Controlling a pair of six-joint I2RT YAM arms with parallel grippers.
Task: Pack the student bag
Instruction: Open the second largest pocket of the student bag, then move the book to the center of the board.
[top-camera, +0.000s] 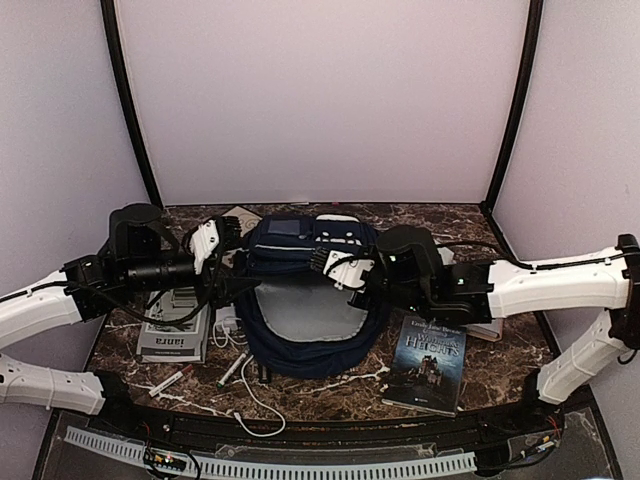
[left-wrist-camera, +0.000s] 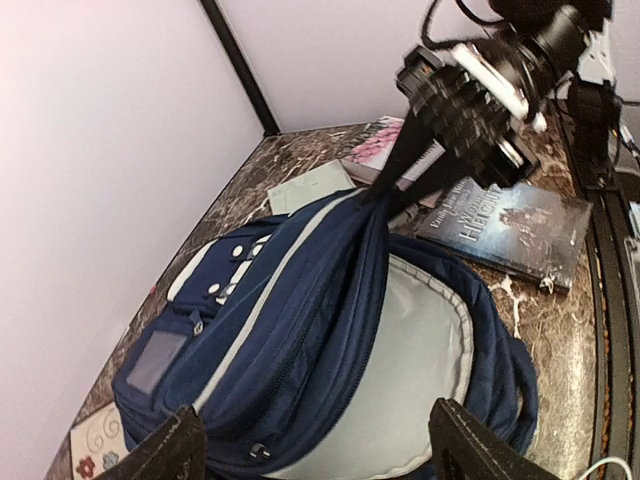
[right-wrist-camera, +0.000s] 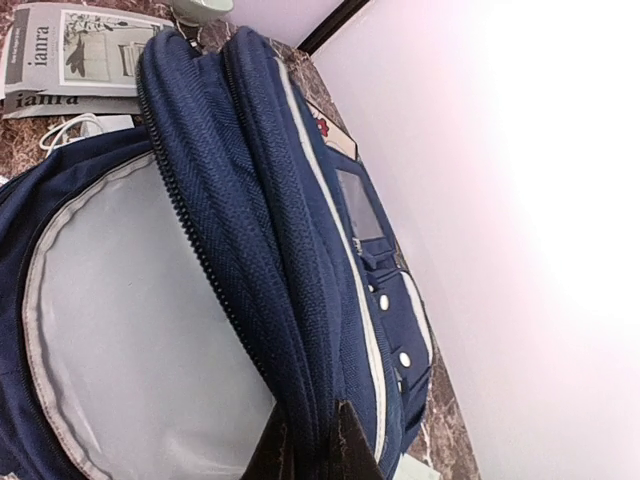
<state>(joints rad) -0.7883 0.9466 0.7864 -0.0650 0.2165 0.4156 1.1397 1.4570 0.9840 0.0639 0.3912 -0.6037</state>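
Right gripper (right-wrist-camera: 310, 452) first: its fingers (right-wrist-camera: 352, 445) are clamped tight on a fold of the student bag (right-wrist-camera: 250, 200), right at the zipper rim of the main opening. From the left wrist view we can see that rim pulled up into a peak under the pinch.

Left gripper (left-wrist-camera: 318, 448): jaws spread wide, nothing grasped. It hangs over the bag's left side, and we can't tell if the fingers (left-wrist-camera: 178, 445) touch the fabric.

The bag itself sits mid-table on the marble table (top-camera: 340, 395), between the two arms. It's unzipped, with the grey lining (top-camera: 300, 315) facing up and the front pockets toward the back wall.

Around it:
- A dark paperback (top-camera: 430, 362) lies flat just to the bag's right.
- A grey "ianra" box (top-camera: 178, 330) is on the left, under the left arm.
- A white cable (top-camera: 250, 395) and a couple of pens (top-camera: 232, 370) are just beside the bag's near-left corner.
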